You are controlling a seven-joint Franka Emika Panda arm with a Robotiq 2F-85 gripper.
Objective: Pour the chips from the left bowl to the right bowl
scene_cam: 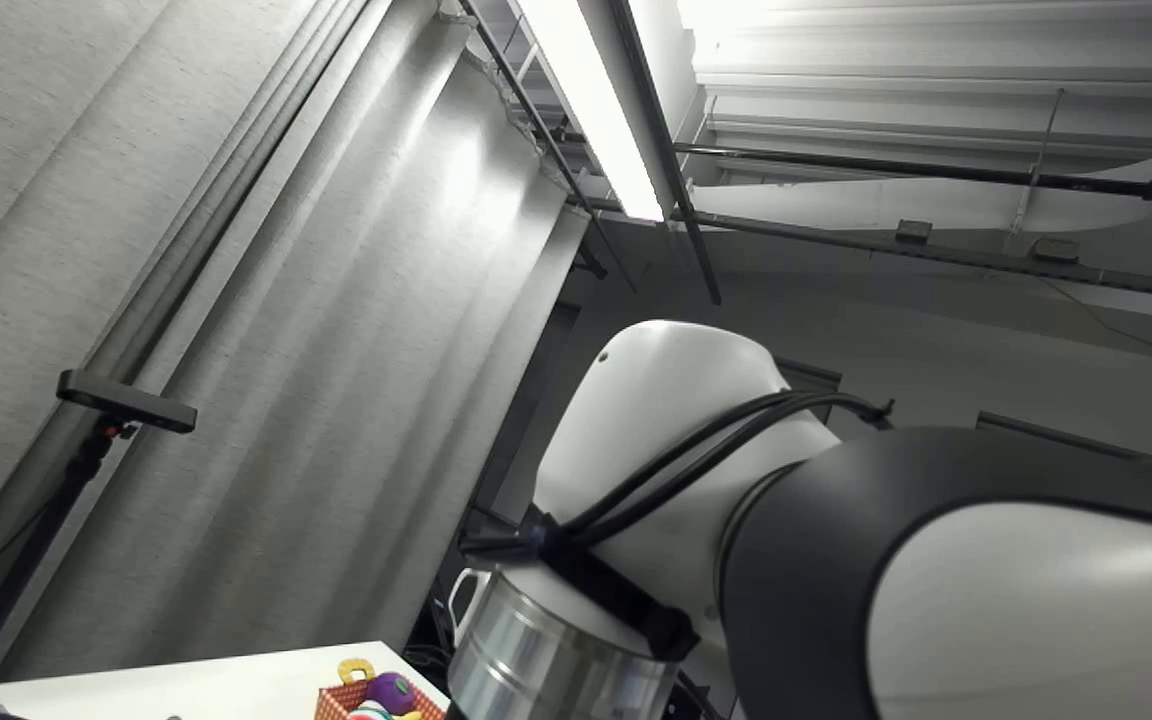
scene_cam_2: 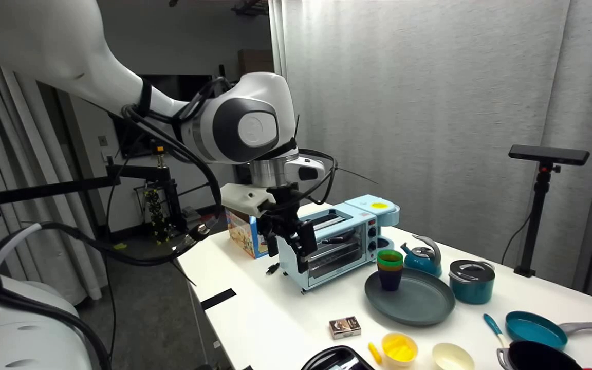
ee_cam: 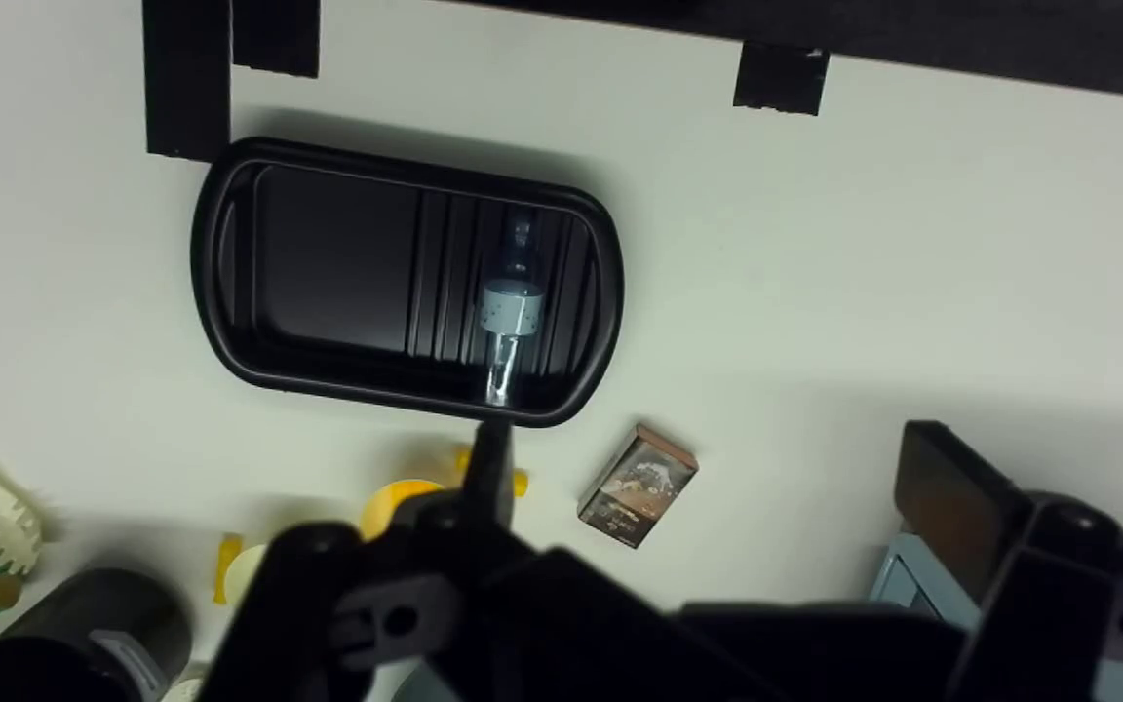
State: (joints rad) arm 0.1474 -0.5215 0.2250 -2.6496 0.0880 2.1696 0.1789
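Plate (scene_cam_2: 424,311), round, dark grey, on the white worktop (scene_cam_2: 275,318); hours below run from its middle in an exterior view.

Cups (scene_cam_2: 390,275), nested stack, green uppermost, a dark one lowest: upright on the plate, at 11 o'clock.

Chip bowl (scene_cam_2: 400,364), pale yellow, at 6 o'clock: holds yellow chips (scene_cam_2: 400,350). Yellow stick (scene_cam_2: 374,353) on the worktop, just beside it at 9 o'clock.

Cream bowl (scene_cam_2: 452,355), at 5 o'clock, near the chip bowl and apart from it; cut by the frame edge.

Printed carton (scene_cam_2: 345,327), small, at 8 o'clock.

Toaster oven (scene_cam_2: 352,218), pale blue, at 10 o'clock: wire rack (scene_cam_2: 334,255) visible behind the glass door.

Kettle (scene_cam_2: 422,263), teal, between 12 and 1 o'clock.

Lidded pot (scene_cam_2: 472,285), teal, between 2 and 3 o'clock; contents hidden.

Dark pot (scene_cam_2: 542,357), grey handle, at 4 o'clock, partly out of frame.

Oblong tray (ee_cam: 337,263), black, in the wrist view: holds a clear article (ee_cam: 511,312) with a pale band, toward 3 o'clock; kind uncertain.

Basket (scene_cam: 333,702), red-checked, at 7 o'clock from the middle of an exterior view: holds a purple rounded item (scene_cam: 391,692) and other coloured pieces (scene_cam: 373,710), partly cropped.

Tool (ee_cam: 710,434), fingers wide apart in the wrist view; hangs over the worktop, at 10 o'clock from the chip bowl in an exterior view.
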